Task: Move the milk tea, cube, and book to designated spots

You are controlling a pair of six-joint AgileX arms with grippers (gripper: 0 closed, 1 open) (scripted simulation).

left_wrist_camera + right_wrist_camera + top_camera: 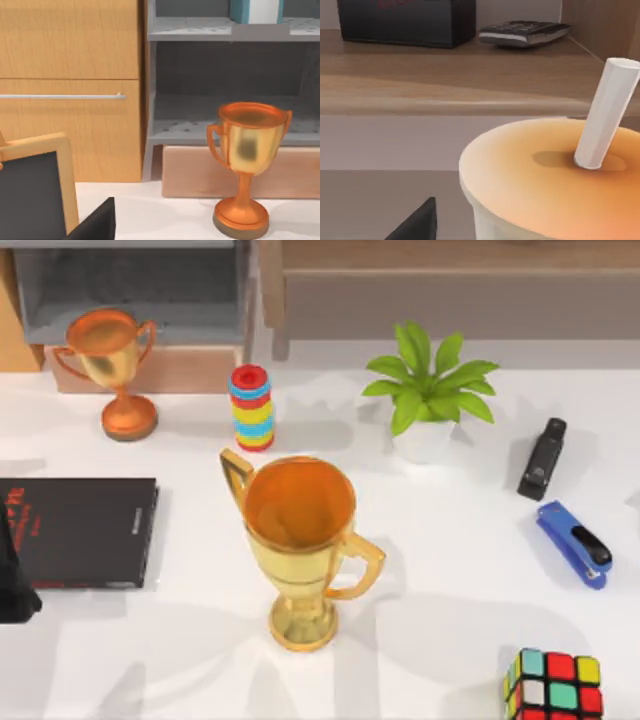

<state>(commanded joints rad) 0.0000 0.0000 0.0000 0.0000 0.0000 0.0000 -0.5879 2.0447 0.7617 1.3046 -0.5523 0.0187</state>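
Milk tea (555,190) sits very close in the right wrist view, a pale cup with an orange-brown top and a white straw (607,115) poking out at a slant. Behind it is a wooden shelf (445,85) with a black box (405,20) and a flat grey gadget (525,32) on it. A dark bit of the right end effector (415,225) shows just beside the cup, and I cannot tell if it is wide, narrow or holding the cup.

The cube (553,685) rests on the white worktop (450,570) at the near right corner, showing red, yellow, green and white squares. A box (256,11) stands on the upper grey shelf (190,30) in the left wrist view — teal and white.

A big gold trophy (300,550) stands in the middle of the worktop. A smaller orange trophy (110,370) stands at the far left, in front of the grey shelf, and it also shows in the left wrist view. A stack of coloured rings (252,405) is between the two trophies, farther back. A green plant (430,390) in a white pot stands to the right of the rings. Near the right edge lie a black stapler (542,458) and a blue stapler (575,543), close together but apart. A thin black book with red lettering (80,530) lies flat on the left side.

The left arm (15,585) shows as a dark shape at the left edge, just beside that black book. A dark bit of the left end effector (95,225) shows low over the worktop — I cannot tell if it is wide or narrow
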